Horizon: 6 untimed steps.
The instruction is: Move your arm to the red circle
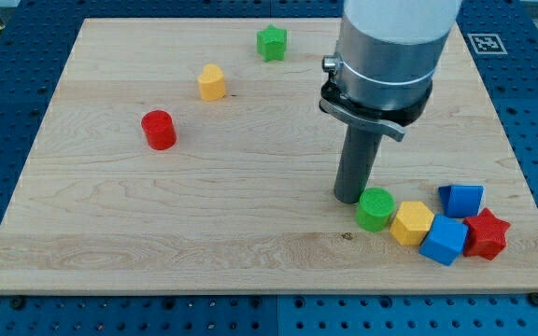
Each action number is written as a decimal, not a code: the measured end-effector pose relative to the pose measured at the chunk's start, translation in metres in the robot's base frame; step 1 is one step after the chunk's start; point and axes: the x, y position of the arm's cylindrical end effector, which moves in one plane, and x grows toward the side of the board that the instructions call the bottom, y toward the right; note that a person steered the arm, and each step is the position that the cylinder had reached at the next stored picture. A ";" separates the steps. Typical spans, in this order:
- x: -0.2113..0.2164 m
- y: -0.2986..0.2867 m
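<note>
The red circle [159, 129] is a short red cylinder standing on the wooden board at the view's left. My tip [348, 197] rests on the board at the view's right of centre, far to the right of the red circle and lower. It sits just to the left of a green cylinder [375, 209], close to touching it. The arm's grey body [386, 56] rises above the rod to the view's top.
A yellow block [212, 82] and a green star-like block [271, 42] lie near the view's top. At the lower right sit a yellow hexagon [412, 222], two blue blocks [445, 240] [462, 199] and a red star [486, 233]. The wooden board [110, 233] lies on a blue perforated table.
</note>
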 end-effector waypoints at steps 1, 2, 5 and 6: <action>0.000 -0.075; -0.001 -0.176; -0.088 -0.312; -0.089 -0.290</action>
